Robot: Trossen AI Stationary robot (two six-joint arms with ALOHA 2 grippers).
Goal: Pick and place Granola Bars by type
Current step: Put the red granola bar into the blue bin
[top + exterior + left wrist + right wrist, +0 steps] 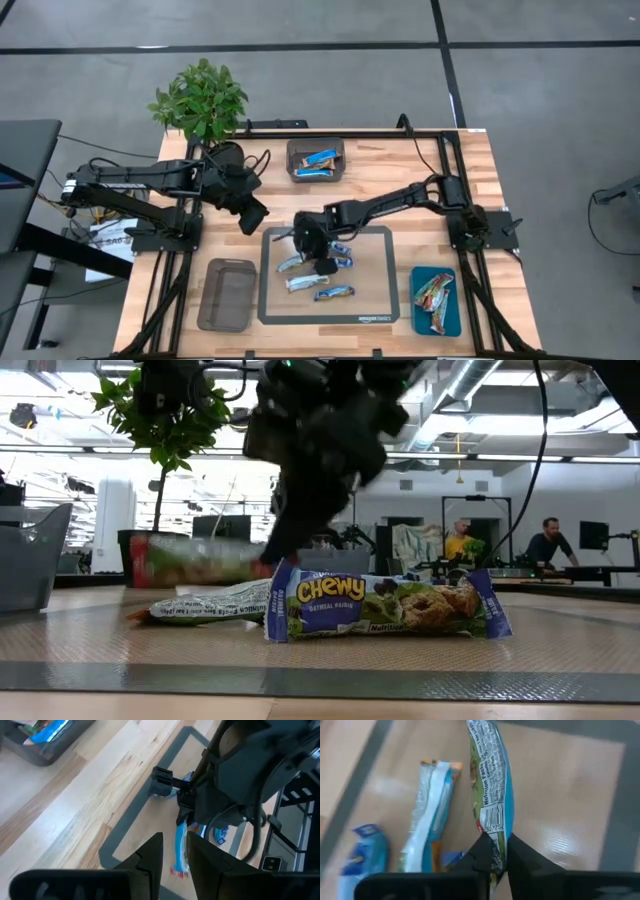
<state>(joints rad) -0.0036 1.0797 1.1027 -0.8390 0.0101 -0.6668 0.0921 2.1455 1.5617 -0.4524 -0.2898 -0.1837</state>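
Note:
Several blue-wrapped granola bars [305,283] lie flat on the grey mat [375,312]; the nearest reads "Chewy" [385,605]. My right gripper [495,854] hovers over the mat's left part [312,248], shut on one bar [492,780] with a green, blue and red wrapper. My left gripper [173,845] is nearly shut, touching nothing, above the bare wood left of the mat [255,215]. More bars lie in the far grey bin [315,160] and on the teal tray [437,300]. My right gripper pinches the bar between its two fingers at one end [493,837], beside the barcode. The rest of the wrapper reaches straight out past the fingertips. In the low view the bar [190,560] sits roughly level, lifted clear above the bars on the mat.
An empty grey bin [227,293] stands at the near left, beside the mat. A potted plant [200,100] stands at the far left corner. Black rails [455,180] frame the table. Bare wood shows between the mat and the far bin.

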